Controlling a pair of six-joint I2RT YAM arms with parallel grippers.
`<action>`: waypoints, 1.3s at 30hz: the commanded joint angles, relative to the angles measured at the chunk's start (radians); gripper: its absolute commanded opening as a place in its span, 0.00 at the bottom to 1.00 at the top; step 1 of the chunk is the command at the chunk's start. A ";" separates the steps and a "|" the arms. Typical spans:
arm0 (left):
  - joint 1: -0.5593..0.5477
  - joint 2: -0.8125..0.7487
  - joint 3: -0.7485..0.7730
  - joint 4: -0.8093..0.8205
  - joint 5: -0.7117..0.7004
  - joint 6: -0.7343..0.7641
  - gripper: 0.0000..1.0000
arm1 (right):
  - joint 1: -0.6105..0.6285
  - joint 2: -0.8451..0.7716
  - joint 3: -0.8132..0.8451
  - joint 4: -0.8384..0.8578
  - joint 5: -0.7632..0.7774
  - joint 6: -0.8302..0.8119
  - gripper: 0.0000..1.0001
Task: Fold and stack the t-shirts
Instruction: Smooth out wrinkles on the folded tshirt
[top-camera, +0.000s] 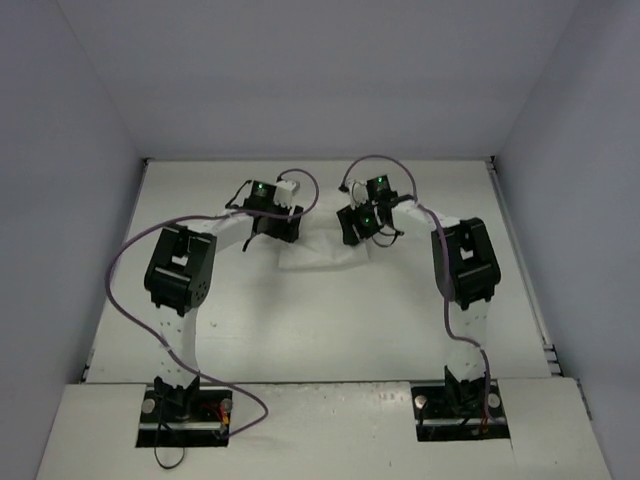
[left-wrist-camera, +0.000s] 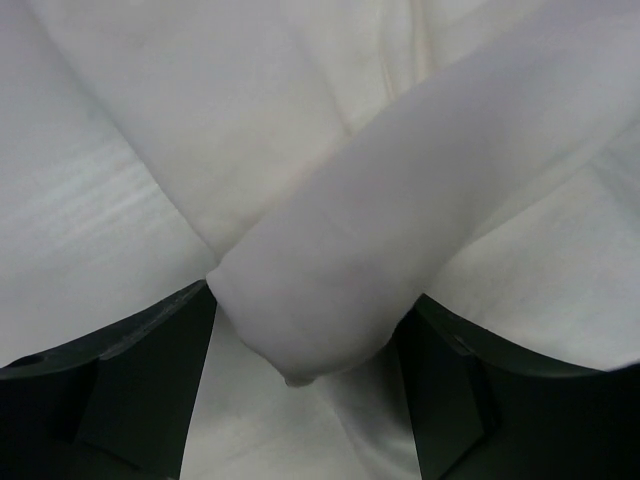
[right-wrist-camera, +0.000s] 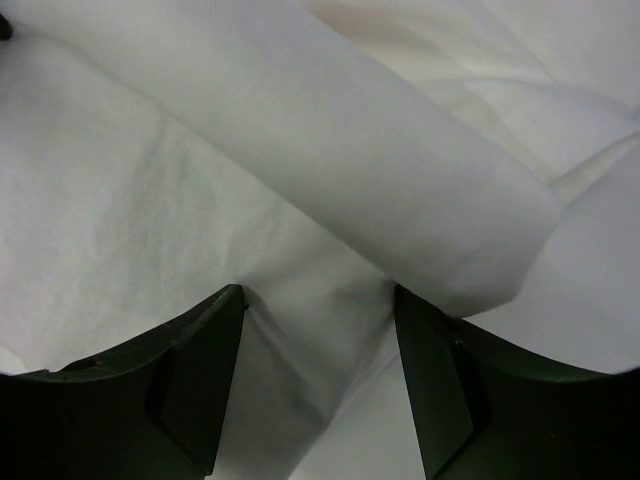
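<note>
The white t-shirt lies crumpled at the far middle of the table, between my two grippers; no red print shows. My left gripper is down on its left end. In the left wrist view the left gripper has its jaws wide apart around a rolled fold of the t-shirt. My right gripper is down on the right end. In the right wrist view the right gripper is also spread wide, with the t-shirt's cloth bunched between its fingers.
The white table is boxed in by pale walls at the back and on both sides. Purple cables loop off both arms. The arm bases sit on a board at the near edge.
</note>
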 joint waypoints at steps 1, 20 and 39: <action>-0.024 -0.172 -0.151 0.036 -0.018 -0.062 0.67 | 0.123 -0.148 -0.216 0.071 0.174 0.200 0.59; -0.037 -0.661 -0.325 -0.253 0.133 0.284 0.67 | 0.263 -0.619 -0.402 -0.040 0.176 0.010 0.72; -0.020 -0.321 -0.052 -0.408 0.253 0.567 0.67 | 0.128 -0.360 -0.277 -0.097 -0.046 -0.210 0.70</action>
